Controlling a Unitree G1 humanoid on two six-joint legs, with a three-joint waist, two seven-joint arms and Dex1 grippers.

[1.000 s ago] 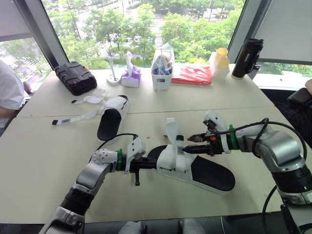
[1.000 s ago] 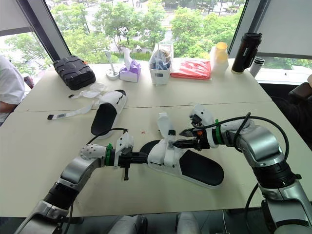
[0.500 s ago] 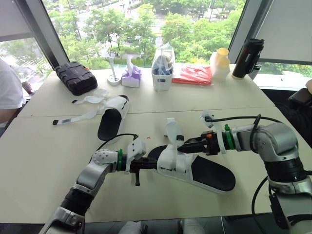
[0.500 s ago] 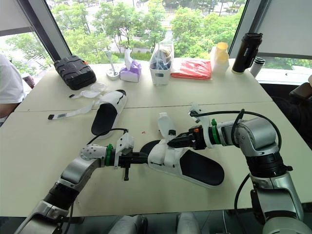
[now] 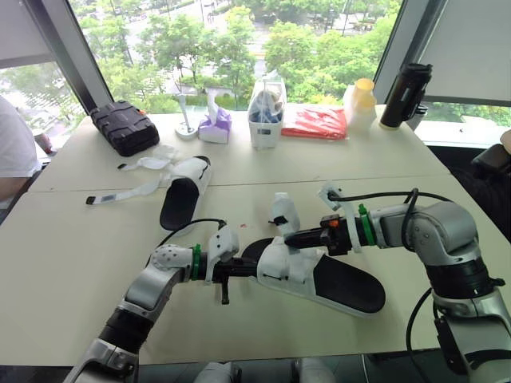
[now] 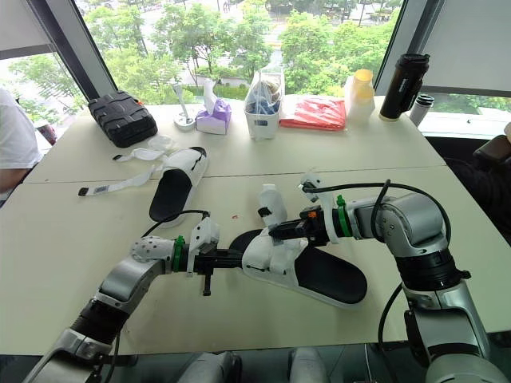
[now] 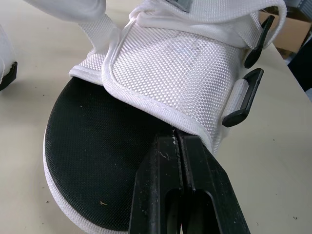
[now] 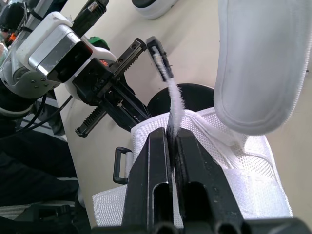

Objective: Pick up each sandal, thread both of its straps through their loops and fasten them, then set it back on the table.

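Note:
The near sandal [image 5: 347,283], black sole with a white mesh upper [image 7: 185,63], lies on the table in front of me. My left gripper [image 5: 254,270] is shut on the edge of the upper at the toe end; the pinch is plain in the left wrist view [image 7: 180,141]. My right gripper [image 5: 289,237] is shut on a thin white strap [image 8: 171,105] with a black tip, which rises from the upper beside a broad white flap [image 8: 263,63]. Black loops [image 7: 243,100] sit on the upper's side. The second sandal [image 5: 182,195] lies further back on the left, its straps [image 5: 120,191] spread loose.
Along the far edge of the table [image 5: 72,247] stand a black case [image 5: 122,126], a tissue box [image 5: 214,124], a clear bag-like container [image 5: 266,108], a red packet [image 5: 315,122], a yellow-lidded bottle [image 5: 361,104] and a black flask [image 5: 405,94]. A person [image 5: 12,155] sits at the left.
My right gripper has moved left to the raised strap and shut on it; the strap now leans lower. The left gripper and sandal have stayed put.

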